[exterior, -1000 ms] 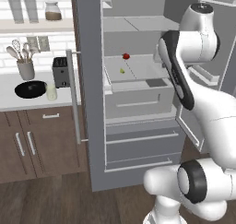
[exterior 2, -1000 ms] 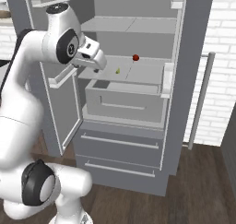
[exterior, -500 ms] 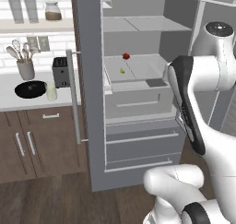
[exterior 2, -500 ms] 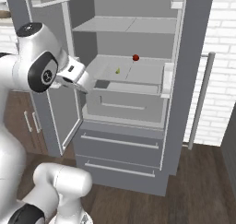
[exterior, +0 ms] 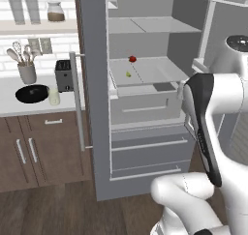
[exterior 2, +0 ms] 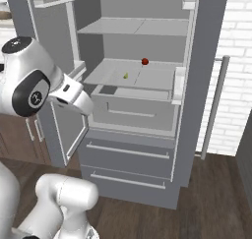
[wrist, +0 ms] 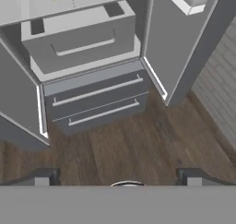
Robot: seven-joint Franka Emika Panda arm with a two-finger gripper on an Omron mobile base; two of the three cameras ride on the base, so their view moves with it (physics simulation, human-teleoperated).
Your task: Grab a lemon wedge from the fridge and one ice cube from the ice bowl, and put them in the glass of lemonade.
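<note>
Nearest to me, the arm has swung back from the fridge (exterior 2: 187, 85) over the last second, out to the right side of the opening, and the pincer (wrist: 118, 177) now points down at the wood floor in front of the two drawers. Its tips stand wide apart at the bottom corners of the hand view, empty (nothing sits between them). Both doors stand open, so I read this as the way in clear and the wedge still to be taken. Further in, the lemon wedge (exterior: 128, 74) lies on the middle shelf, near a small red fruit (exterior: 132, 59) behind it. Off to the left, on the surface (exterior: 7, 91), the ice bowl (exterior: 32, 93) waits with the glass of lemonade (exterior: 54, 97) just beside it.
</note>
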